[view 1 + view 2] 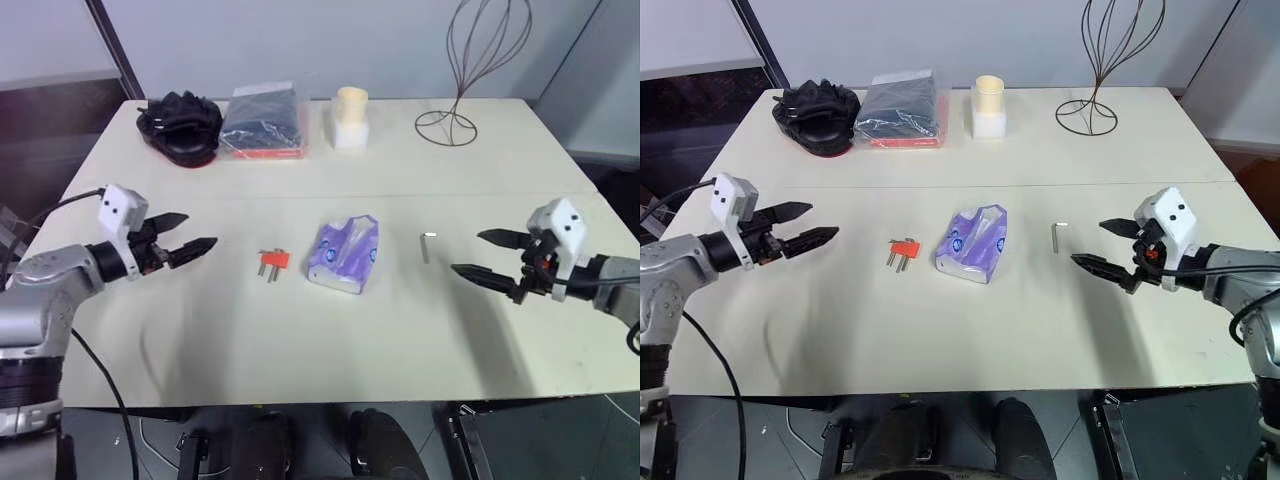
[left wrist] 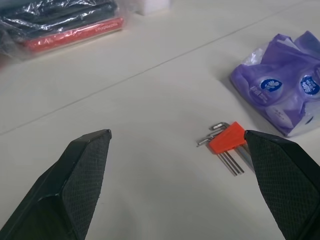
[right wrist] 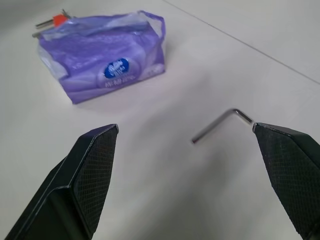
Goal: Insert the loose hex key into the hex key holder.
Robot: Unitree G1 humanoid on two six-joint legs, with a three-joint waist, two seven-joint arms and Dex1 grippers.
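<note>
The loose hex key lies flat on the cream table, a thin silver rod with a bent end, right of a purple-white packet; the right wrist view shows the hex key close ahead. The hex key holder, a small red-orange block with grey keys sticking out, rests left of the packet, also seen as the holder in the left wrist view. My left gripper hovers open to the left of the holder, empty. My right gripper hovers open to the right of the loose key, empty.
Along the table's far edge stand a black bundle, a dark wrapped stack with a red base, a cream cylinder on a white block and a wire stand. Bare tabletop lies between both grippers and the front edge.
</note>
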